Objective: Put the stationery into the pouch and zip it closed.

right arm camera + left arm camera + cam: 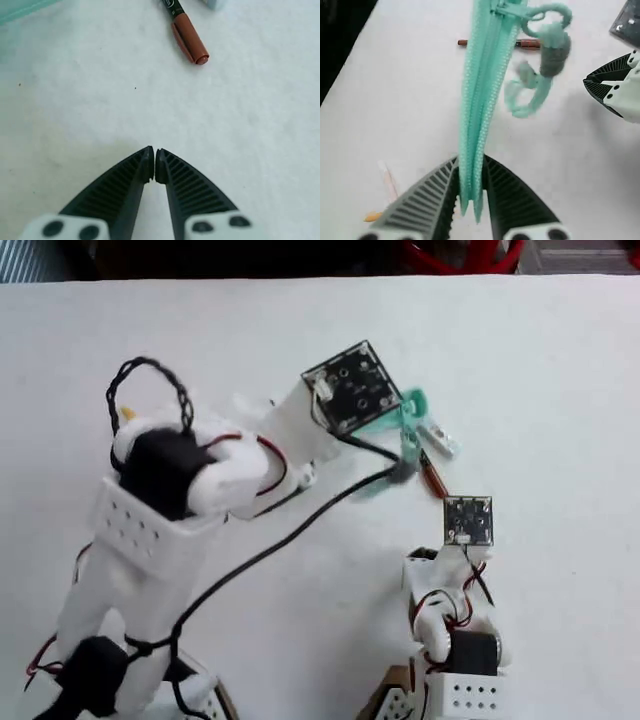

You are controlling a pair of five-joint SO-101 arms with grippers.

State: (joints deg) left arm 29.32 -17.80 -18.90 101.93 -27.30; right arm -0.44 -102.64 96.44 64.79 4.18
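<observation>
Left hand (pixel 470 161) clamps the teal pouch (pixel 479 90) by its zip edge, jaws closed on the fabric. The pouch runs from the lower centre of the left wrist view to its top edge. The zip pull (pixel 547 47), a looped teal cord, hangs at the upper right of that view. In the high view the pouch shows just right of centre, partly tucked under the left arm's wrist camera, against the white worktop (pixel 560 360).

The pen (pixel 186 35), brown-capped, lies bare on the worktop outside the pouch. It is at the upper centre of the right wrist view, and just behind the pouch at the top of the left wrist view. A small pale item (pixel 440 438) lies near it, just right of the pouch in the high view; what it is cannot be told.

Right hand (pixel 154 151) sits at the bottom centre of its own view, low over the worktop, jaws shut on nothing and apart from the pen.

The step in hand looks like the loading: the pouch is held ready and the stationery is not yet in. Whether the zip mouth is open cannot be told. Next, the right hand would need to open, close across the pen's barrel and feed it into the mouth while the left hand holds the pouch steady. Zipping comes last.
</observation>
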